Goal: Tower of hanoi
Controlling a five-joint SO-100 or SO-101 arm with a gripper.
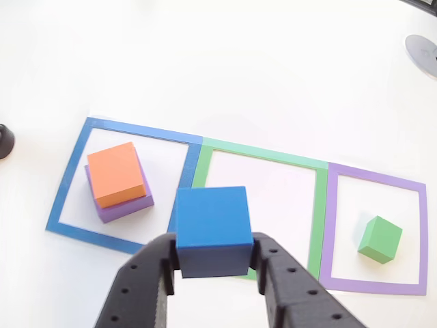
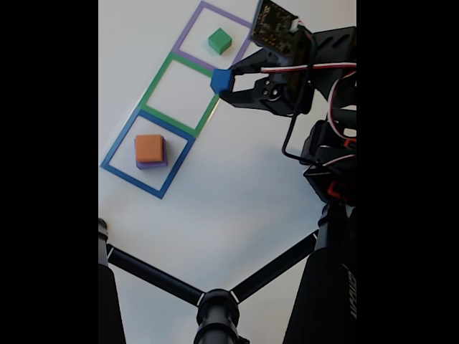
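In the other view, the gripper (image 1: 213, 263) held the blue cube (image 1: 212, 229) clamped between its two black fingers, above the border between the blue tape square (image 1: 68, 184) and the green tape square (image 1: 315, 219). The orange block (image 1: 117, 173) sat on the purple block (image 1: 130, 207) inside the blue outline. The green block (image 1: 379, 238) lay in the purple tape square (image 1: 422, 232).

In the fixed view, the gripper (image 2: 224, 82) gripped the blue cube (image 2: 220, 80) near the green outline's edge, the white table (image 2: 237, 186) below.

A matte blue cube (image 1: 212, 229) is held aloft; an orange square block (image 1: 116, 173) lies on the flat purple block (image 1: 130, 207); a small green block (image 1: 379, 238) sits apart.
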